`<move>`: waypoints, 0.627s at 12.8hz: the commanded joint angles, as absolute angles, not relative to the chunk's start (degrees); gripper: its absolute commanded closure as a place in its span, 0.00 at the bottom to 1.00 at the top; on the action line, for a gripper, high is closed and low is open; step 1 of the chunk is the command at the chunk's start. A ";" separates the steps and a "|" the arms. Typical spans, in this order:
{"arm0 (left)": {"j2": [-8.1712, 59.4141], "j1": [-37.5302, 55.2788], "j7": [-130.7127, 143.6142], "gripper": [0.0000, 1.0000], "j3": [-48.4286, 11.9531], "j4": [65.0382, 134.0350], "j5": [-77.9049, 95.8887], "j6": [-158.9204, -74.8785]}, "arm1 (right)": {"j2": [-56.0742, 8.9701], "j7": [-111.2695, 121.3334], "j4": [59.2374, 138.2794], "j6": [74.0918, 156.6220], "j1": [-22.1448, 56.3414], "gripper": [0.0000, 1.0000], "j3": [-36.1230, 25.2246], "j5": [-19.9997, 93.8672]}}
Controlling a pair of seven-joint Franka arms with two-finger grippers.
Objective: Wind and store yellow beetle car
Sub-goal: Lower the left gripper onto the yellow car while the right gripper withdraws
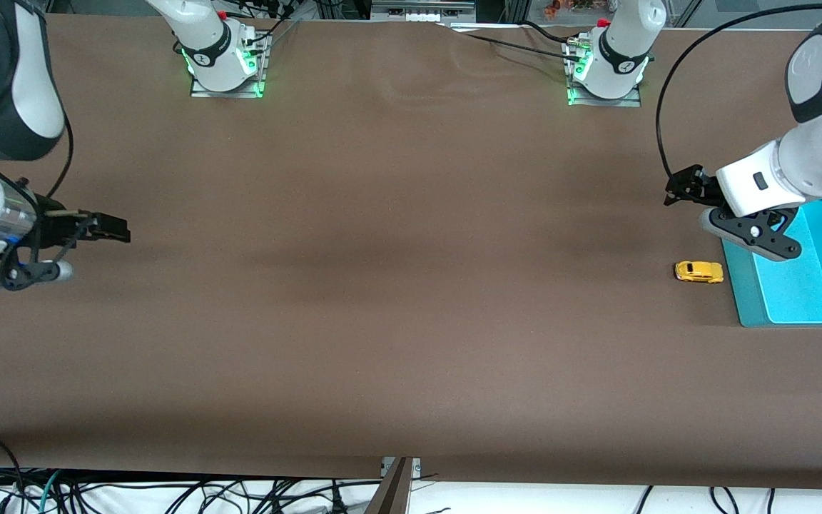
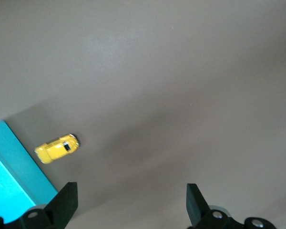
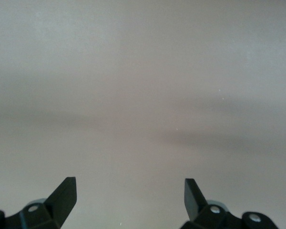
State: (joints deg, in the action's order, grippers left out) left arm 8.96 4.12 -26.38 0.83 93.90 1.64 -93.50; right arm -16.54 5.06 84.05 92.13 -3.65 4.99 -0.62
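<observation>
Brown table cover (image 1: 397, 285), wrinkled near bases

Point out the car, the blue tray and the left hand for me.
car (image 1: 698, 271), front view, on its yellow roof
tray (image 1: 814, 285), front view, on its bare floor
left hand (image 1: 683, 187), front view, between its open fingertips

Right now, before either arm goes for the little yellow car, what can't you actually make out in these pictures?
- yellow beetle car: too small in the front and left wrist views to show any winding mechanism.
- blue tray: cut off by the front view's edge, partly covered by the open left gripper and its arm; only a corner shows in the left wrist view.
- open right gripper: its wrist view shows only bare table, no car or tray.
</observation>
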 commanded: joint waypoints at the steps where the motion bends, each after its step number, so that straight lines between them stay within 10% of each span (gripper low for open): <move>1: 11.60 4.13 -36.97 0.00 0.44 91.32 -4.90 -94.91 | -13.29 5.10 82.61 89.74 -4.22 0.00 4.93 -0.79; 8: 20.03 -0.25 -73.35 0.00 0.53 96.83 -7.12 -105.25 | -6.78 5.09 83.49 88.68 -4.39 0.00 2.99 -3.34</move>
State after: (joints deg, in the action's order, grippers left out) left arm 18.94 2.04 -65.40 0.80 94.47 -5.91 -100.40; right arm -9.77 5.05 82.53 89.55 -4.15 3.04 -2.65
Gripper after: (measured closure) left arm 0.000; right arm 0.000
